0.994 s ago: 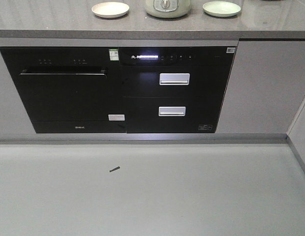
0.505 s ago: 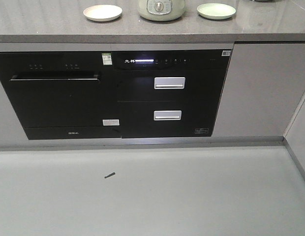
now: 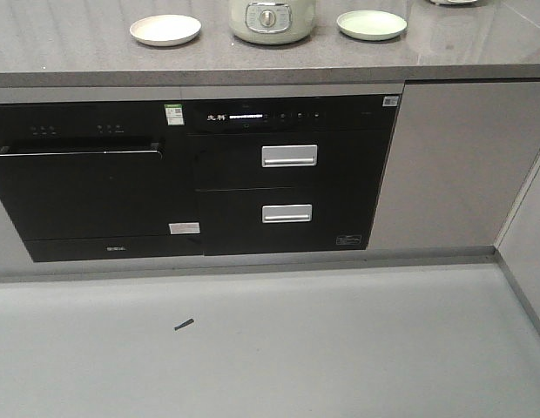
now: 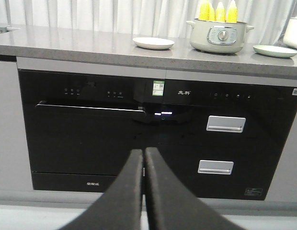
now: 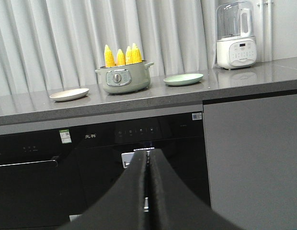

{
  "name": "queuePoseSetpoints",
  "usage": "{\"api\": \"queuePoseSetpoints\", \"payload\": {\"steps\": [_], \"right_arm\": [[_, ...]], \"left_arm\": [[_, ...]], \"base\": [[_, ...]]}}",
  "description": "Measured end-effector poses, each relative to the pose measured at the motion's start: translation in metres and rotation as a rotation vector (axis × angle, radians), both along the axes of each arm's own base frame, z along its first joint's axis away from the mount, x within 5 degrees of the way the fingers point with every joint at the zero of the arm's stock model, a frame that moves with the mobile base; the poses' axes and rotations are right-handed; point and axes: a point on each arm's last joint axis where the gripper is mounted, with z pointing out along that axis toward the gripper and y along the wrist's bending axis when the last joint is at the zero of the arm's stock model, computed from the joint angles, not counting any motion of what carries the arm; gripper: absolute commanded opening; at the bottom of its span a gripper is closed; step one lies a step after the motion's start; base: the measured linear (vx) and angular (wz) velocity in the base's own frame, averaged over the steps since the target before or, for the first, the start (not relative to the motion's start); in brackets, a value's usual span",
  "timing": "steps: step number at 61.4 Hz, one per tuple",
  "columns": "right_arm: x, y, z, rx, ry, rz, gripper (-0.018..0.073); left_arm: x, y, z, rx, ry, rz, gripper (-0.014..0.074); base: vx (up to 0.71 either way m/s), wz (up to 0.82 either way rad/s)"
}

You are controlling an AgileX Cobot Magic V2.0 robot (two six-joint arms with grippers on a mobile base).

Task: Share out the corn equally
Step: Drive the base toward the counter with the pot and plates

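We log a grey countertop running along the wall above a bank of black built-in appliances. A pale green pot stands on the counter between a cream plate on its left and a green plate on its right. The corn stands upright in the pot, tips up. We count probably four cobs, though they overlap. The left gripper and right gripper each have their jaws pressed together, holding nothing, low before the appliances.
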Motion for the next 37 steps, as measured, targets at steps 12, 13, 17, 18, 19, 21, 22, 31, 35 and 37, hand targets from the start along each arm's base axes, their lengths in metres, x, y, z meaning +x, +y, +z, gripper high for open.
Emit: {"api": "queuePoseSetpoints", "payload": {"steps": [12, 13, 17, 18, 19, 21, 22, 31, 35, 37], "right_arm": [[0.0000, 0.0000, 0.0000, 0.000, 0.000, 0.000, -0.0001], [0.0000, 0.0000, 0.0000, 0.000, 0.000, 0.000, -0.0001], [0.0000, 0.0000, 0.0000, 0.000, 0.000, 0.000, -0.0001], [0.0000, 0.0000, 0.0000, 0.000, 0.000, 0.000, -0.0001], [0.0000, 0.0000, 0.0000, 0.000, 0.000, 0.000, -0.0001], [0.0000, 0.0000, 0.0000, 0.000, 0.000, 0.000, -0.0001], [0.0000, 0.0000, 0.0000, 0.000, 0.000, 0.000, -0.0001], [0.0000, 0.0000, 0.0000, 0.000, 0.000, 0.000, -0.0001], [0.0000, 0.0000, 0.0000, 0.000, 0.000, 0.000, -0.0001], [0.0000, 0.0000, 0.0000, 0.000, 0.000, 0.000, -0.0001]], "left_arm": [[0.0000, 0.0000, 0.0000, 0.000, 0.000, 0.000, -0.0007], [0.0000, 0.0000, 0.0000, 0.000, 0.000, 0.000, -0.0007], [0.0000, 0.0000, 0.0000, 0.000, 0.000, 0.000, -0.0007], [0.0000, 0.0000, 0.0000, 0.000, 0.000, 0.000, -0.0007], [0.0000, 0.0000, 0.0000, 0.000, 0.000, 0.000, -0.0007], [0.0000, 0.0000, 0.0000, 0.000, 0.000, 0.000, -0.0007], [0.0000, 0.0000, 0.0000, 0.000, 0.000, 0.000, -0.0007], [0.0000, 0.0000, 0.0000, 0.000, 0.000, 0.000, -0.0007], [0.0000, 0.0000, 0.0000, 0.000, 0.000, 0.000, -0.0007], [0.0000, 0.0000, 0.0000, 0.000, 0.000, 0.000, -0.0007]], "base": [[0.09, -0.05], [0.09, -0.04], [0.09, -0.03], [0.09, -0.02], [0.09, -0.02], [0.09, -0.02], [0.09, -0.02], [0.09, -0.02], [0.09, -0.03], [0.09, -0.03]]}}
